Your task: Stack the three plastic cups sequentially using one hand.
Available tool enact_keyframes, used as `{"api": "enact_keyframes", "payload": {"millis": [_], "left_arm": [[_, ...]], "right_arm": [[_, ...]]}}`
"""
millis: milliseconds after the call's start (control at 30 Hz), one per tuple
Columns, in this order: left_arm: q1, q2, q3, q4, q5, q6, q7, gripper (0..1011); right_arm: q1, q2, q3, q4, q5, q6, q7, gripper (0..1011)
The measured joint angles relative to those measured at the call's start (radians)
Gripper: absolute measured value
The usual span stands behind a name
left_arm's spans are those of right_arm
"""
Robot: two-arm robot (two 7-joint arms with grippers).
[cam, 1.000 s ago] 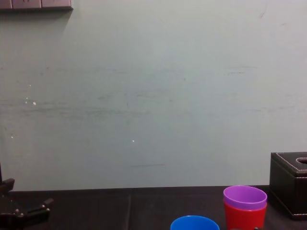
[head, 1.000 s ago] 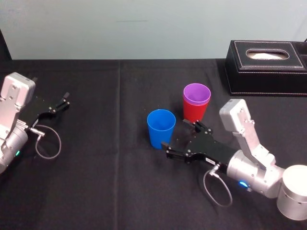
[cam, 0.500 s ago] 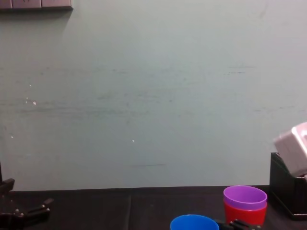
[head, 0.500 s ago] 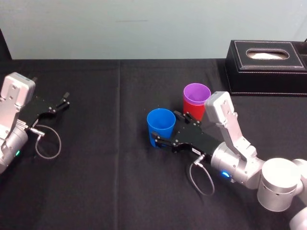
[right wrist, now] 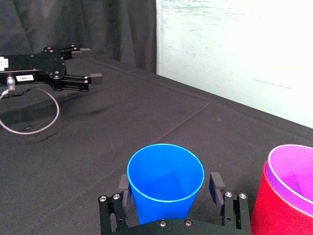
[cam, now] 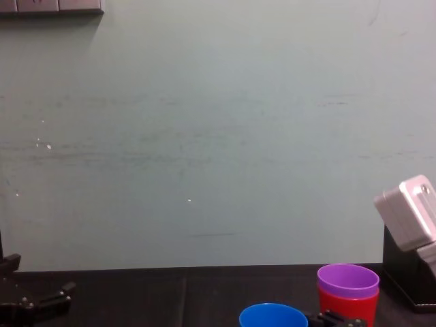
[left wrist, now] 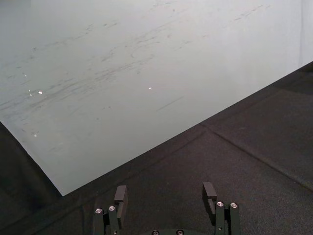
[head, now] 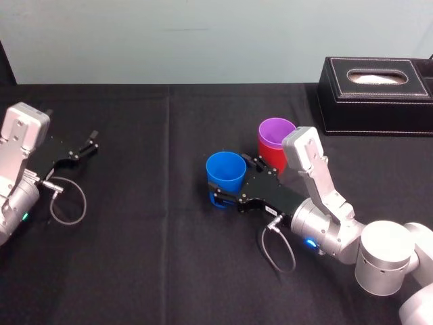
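The blue cup (head: 226, 170) stands upright near the middle of the black table. My right gripper (head: 230, 179) is open around its lower part, one finger on each side; in the right wrist view the blue cup (right wrist: 165, 181) sits between the fingertips (right wrist: 215, 181). Just right of it and slightly farther back, the purple cup (head: 277, 131) is nested inside the red cup (head: 270, 157). In the chest view the blue cup's rim (cam: 272, 315) shows low, beside the purple cup (cam: 347, 279) in the red one (cam: 344, 305). My left gripper (head: 91, 140) rests open at the far left.
A black stitched tissue box (head: 375, 95) stands at the back right, behind my right arm. A loose cable loop (head: 66, 203) lies by my left wrist. Bare black cloth (head: 149, 223) stretches between the two arms.
My right gripper has moved forward and left until its open fingers straddle the blue cup, which shifted slightly left. The left arm has not moved.
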Motion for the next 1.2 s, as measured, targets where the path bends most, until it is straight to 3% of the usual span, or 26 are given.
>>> {"api": "enact_keyframes", "payload": {"millis": [133, 433, 633, 933, 1200], "left_arm": [[0.0, 0.0, 0.0, 0.0, 0.0, 0.0, 0.0, 1005], [0.0, 0.0, 0.0, 0.0, 0.0, 0.0, 0.0, 1005], [0.0, 0.0, 0.0, 0.0, 0.0, 0.0, 0.0, 1005], [0.0, 0.0, 0.0, 0.0, 0.0, 0.0, 0.0, 1005], [0.0, 0.0, 0.0, 0.0, 0.0, 0.0, 0.0, 1005]], "right_arm": [[0.0, 0.0, 0.0, -0.001, 0.0, 0.0, 0.0, 997], [-0.001, 0.001, 0.0, -0.002, -0.001, 0.0, 0.0, 804], [-0.011, 0.017, 0.007, -0.061, -0.005, 0.01, 0.005, 767], [0.003, 0.073, 0.034, -0.213, 0.016, 0.115, 0.031, 746], [0.051, 0.114, 0.075, -0.257, 0.046, 0.182, 0.035, 746]]}}
